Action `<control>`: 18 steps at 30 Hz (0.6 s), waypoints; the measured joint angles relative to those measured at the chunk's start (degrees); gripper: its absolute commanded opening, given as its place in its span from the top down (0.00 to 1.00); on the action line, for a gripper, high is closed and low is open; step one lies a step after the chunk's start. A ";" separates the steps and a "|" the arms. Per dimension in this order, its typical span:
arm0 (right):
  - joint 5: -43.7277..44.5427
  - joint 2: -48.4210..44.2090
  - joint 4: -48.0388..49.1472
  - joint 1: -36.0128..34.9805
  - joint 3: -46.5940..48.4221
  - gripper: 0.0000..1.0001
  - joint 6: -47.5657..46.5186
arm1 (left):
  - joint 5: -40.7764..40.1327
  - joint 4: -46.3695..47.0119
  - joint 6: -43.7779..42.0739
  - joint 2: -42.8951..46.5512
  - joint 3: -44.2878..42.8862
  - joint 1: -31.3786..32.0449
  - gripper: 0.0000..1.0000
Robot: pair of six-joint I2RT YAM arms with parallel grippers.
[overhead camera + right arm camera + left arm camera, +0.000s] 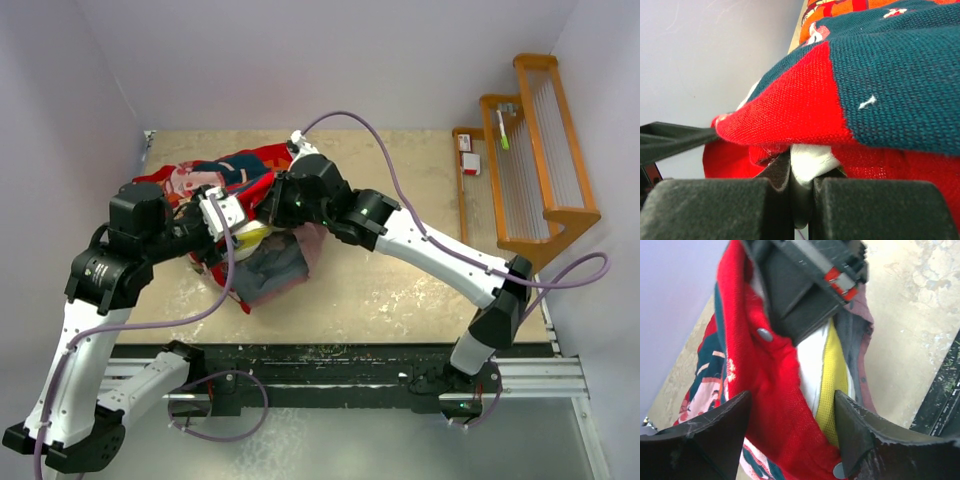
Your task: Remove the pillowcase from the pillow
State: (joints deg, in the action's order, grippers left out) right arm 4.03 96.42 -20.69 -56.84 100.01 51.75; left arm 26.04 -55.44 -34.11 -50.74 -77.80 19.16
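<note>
Tan table (pixel 400 290) | left claw (pixel 792 399) wide astride pillowcase (pixel 735 295) edge | right claw (pixel 801 182) pinching pillow (pixel 812 161)

Worn tan table (pixel 400 280) under red pillowcase (pixel 235 170) with white pillow (pixel 810 370) inside

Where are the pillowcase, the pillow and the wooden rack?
pillowcase (pixel 775 390), left wrist view, on its red outer cloth.
pillow (pixel 832 372), left wrist view, on its yellow side band.
wooden rack (pixel 530 165), top external view, on its thin rods.

No legible text or labels anywhere
</note>
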 measured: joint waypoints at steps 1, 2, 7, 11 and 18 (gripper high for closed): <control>0.04 -0.68 0.20 0.02 -0.94 1.00 0.09 | -0.79 0.35 0.63 0.00 0.15 0.02 0.42; 0.13 -1.38 0.50 0.02 -1.92 1.00 0.15 | -1.27 0.74 1.27 0.04 0.28 0.02 0.45; 0.83 -5.44 2.49 0.02 -7.19 1.00 0.57 | 1.73 1.16 4.59 1.11 0.24 0.09 0.64; 0.76 -10.29 3.82 -0.02 -12.87 1.00 1.14 | 6.99 -1.20 5.68 1.42 -2.14 0.13 0.84; 0.52 -13.60 3.45 0.02 -16.90 1.00 1.62 | 6.19 -2.49 4.20 2.49 -1.03 0.11 0.90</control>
State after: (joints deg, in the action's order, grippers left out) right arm 4.56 82.83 -17.23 -56.82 83.11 53.36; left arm 32.23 -57.93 -29.91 -48.25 -78.83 19.27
